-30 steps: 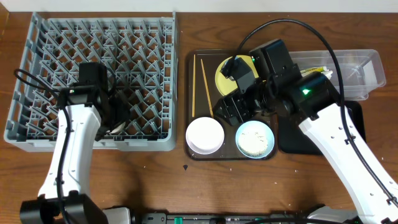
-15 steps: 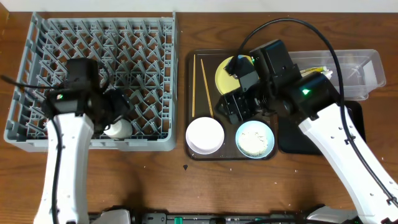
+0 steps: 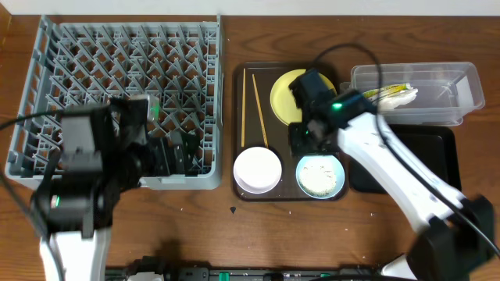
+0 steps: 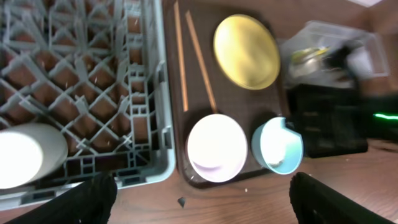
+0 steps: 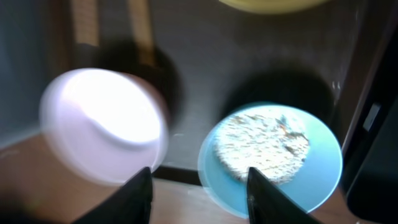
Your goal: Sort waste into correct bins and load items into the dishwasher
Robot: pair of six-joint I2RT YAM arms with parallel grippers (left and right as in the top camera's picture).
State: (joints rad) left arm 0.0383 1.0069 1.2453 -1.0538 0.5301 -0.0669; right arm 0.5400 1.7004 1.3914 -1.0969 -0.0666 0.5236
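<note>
The grey dish rack (image 3: 117,70) stands at the left, with a white rounded item (image 4: 28,155) in its front row. On the brown serving tray (image 3: 238,117) lie two chopsticks (image 3: 254,109), a yellow plate (image 3: 283,94), a white bowl (image 3: 257,169) and a light blue bowl (image 3: 320,176) holding rice scraps (image 5: 264,146). My right gripper (image 5: 199,199) is open just above the blue bowl's left rim, next to the white bowl (image 5: 102,124). My left gripper (image 4: 202,205) is open and empty, high over the rack's front right corner. The yellow-green wrapper (image 3: 394,95) lies in the clear tub (image 3: 461,78). A white napkin lies beside it.
The black tray (image 3: 414,156) sits in front of the clear tub at the right. A small dark chip (image 3: 233,209) lies on the wooden table in front of the serving tray. The right arm reaches across the black tray and the plate's right side.
My left gripper has lifted off the rack and drawn back to the right, leaving the white item in the rack. My right gripper has turned and come down toward the blue bowl.
</note>
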